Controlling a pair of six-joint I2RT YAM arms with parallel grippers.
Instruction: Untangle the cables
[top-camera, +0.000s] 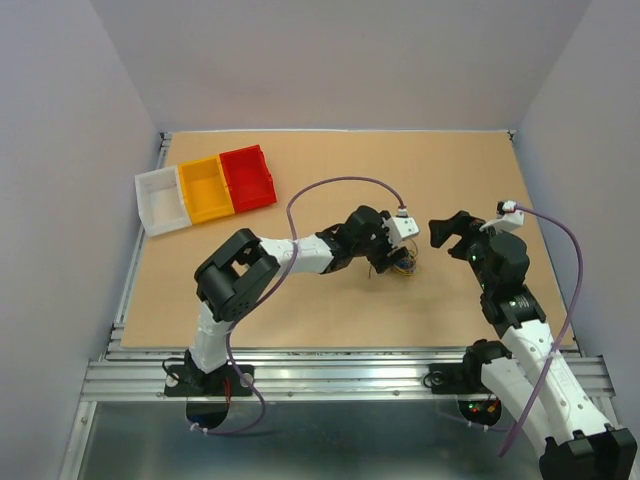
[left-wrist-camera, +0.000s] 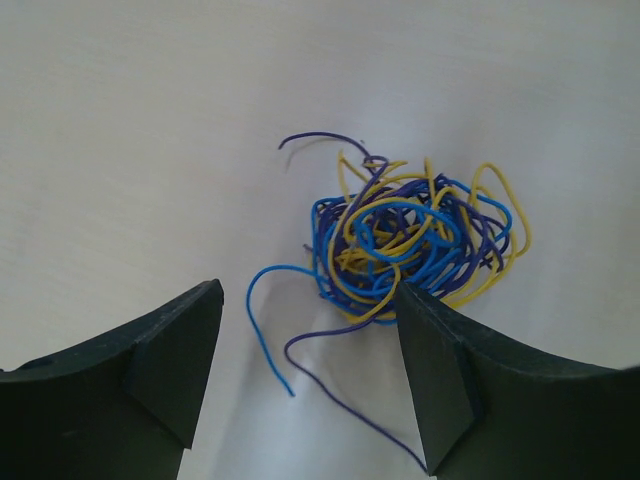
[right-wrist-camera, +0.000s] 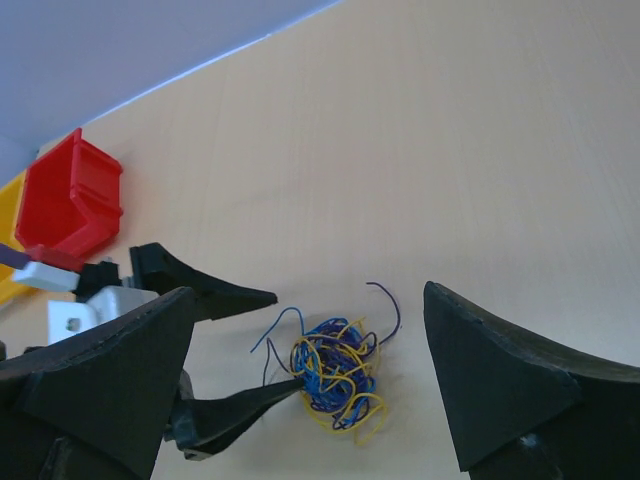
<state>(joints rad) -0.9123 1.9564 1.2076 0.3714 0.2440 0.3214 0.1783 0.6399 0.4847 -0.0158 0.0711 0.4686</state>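
Left wrist view: the left end effector (left-wrist-camera: 308, 295) is spread wide. The cables (left-wrist-camera: 405, 240), a tight ball of blue, yellow and dark purple wires, lie on the desk (left-wrist-camera: 120, 120) just ahead of it, toward its right finger, whose tip meets the ball's near edge. A loose blue end and a loose purple end trail back into the gap between the fingers. From the right wrist, the right end effector (right-wrist-camera: 305, 300) is likewise spread; the ball sits ahead of it, apart from both its fingers, with the left end effector's lower fingertip touching the tangle. In the top external view a red bin (top-camera: 247, 178), a yellow bin (top-camera: 205, 190) and a white bin (top-camera: 160, 200) stand in a row, well apart from both end effectors.
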